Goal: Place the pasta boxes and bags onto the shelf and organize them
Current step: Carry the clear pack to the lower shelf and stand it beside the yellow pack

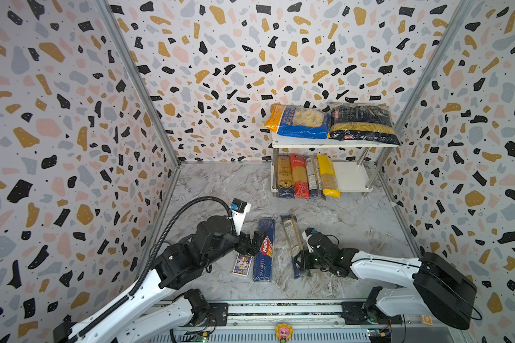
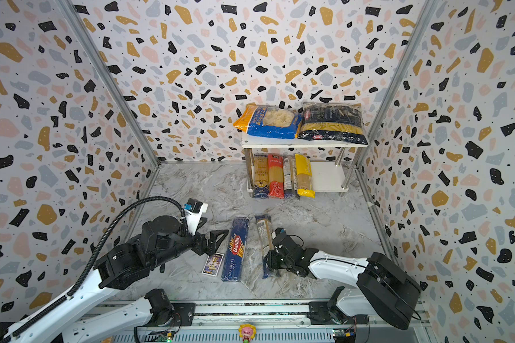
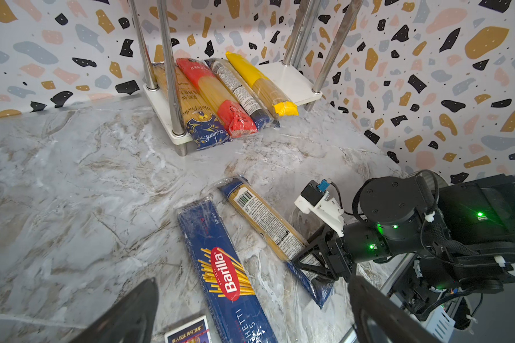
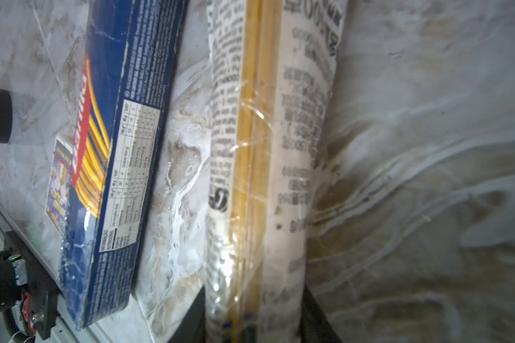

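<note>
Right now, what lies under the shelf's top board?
Four spaghetti packs lie side by side on the lower board, the rest of it bare. The top board leaves their far ends in sight in both top views.

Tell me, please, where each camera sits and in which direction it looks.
Top views: high above the arms' base, looking down and forward at the marble table and shelf; left gripper and right gripper both show.
Left wrist: low over the table, facing the shelf; its own open fingers frame the Barilla box, and the right arm shows.
Right wrist: close along the labelled spaghetti pack; its fingers flank it.
Shared: both wrist views show the Barilla box and picture card.
</note>
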